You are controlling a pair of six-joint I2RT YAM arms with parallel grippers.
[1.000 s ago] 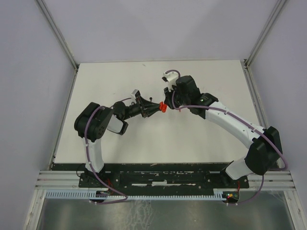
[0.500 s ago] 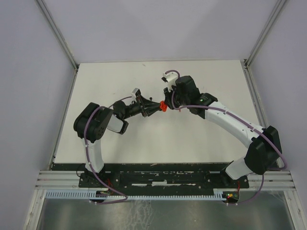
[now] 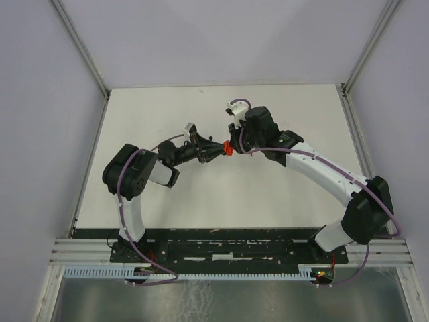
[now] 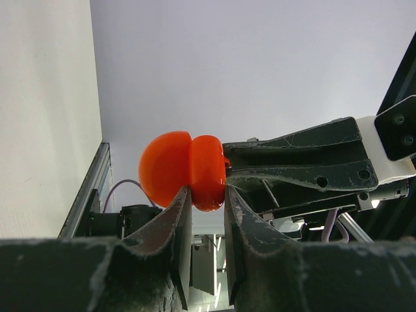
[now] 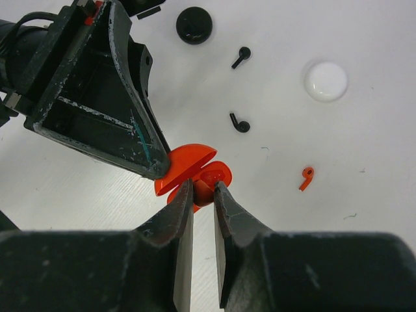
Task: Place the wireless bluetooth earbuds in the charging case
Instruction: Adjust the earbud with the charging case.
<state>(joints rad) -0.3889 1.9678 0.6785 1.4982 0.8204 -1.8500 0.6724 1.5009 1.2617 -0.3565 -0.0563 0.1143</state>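
Note:
My left gripper [image 4: 207, 195] is shut on the red charging case [image 4: 185, 170], held above the table with its lid hinged open [image 5: 188, 159]. Facing it, my right gripper [image 5: 203, 188] is shut on a small red earbud [image 5: 204, 192], which is pressed against the case's open base [image 5: 220, 174]. In the top view the two grippers meet at the case [image 3: 228, 149] over the table's middle. On the table lie another red earbud [image 5: 307, 177] and two black earbuds [image 5: 242, 56] [image 5: 239, 123].
A round black case [image 5: 194, 25] and a round white case [image 5: 325, 80] lie on the white table [image 3: 281, 194] beyond the grippers. Grey walls stand at the left, the right and the back.
Both grippers and the red case have stayed in place. Both grips are unchanged.

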